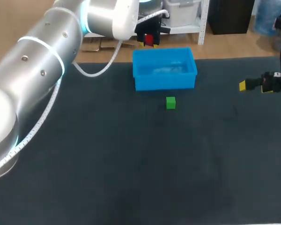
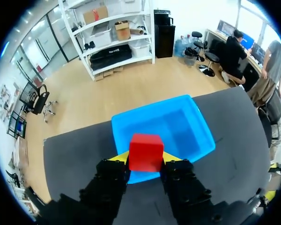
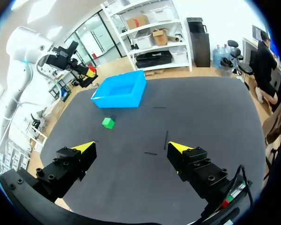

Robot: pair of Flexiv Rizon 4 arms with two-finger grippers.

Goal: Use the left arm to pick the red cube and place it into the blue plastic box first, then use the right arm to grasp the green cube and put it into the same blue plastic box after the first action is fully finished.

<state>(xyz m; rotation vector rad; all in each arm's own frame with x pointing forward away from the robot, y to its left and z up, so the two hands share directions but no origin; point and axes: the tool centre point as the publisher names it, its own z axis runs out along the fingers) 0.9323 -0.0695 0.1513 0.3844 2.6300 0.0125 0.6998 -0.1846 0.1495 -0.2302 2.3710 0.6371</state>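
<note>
Dark grey cloth-covered table (image 1: 131,164) spread under both arms. Large silver left arm (image 1: 37,61) entering from the left side, raised high, its wrist up near the far edge of the table.

Rectangular blue plastic box (image 1: 164,70), open on top, standing on the table near its far edge. Placed below and a little ahead of the left gripper (image 2: 146,158). Seen from the right gripper (image 3: 132,147), well ahead and toward the side of its left finger, far apart from it.

Right gripper high over the table at the right side, fingers (image 3: 79,154) spread wide apart, holding nothing.

Left gripper closed on the small red cube (image 2: 146,151), one of the yellow fingertips (image 2: 122,157) pressed against each of two opposite faces. Cube held up in the air between them, over the box wall nearest to the gripper, not touching the box.

Small green cube (image 1: 171,102) lying flat on the table just beside the box wall that faces the robot, apart from it by a narrow gap. Ahead of the right gripper, nearer to it than the box, well apart from both grippers.
</note>
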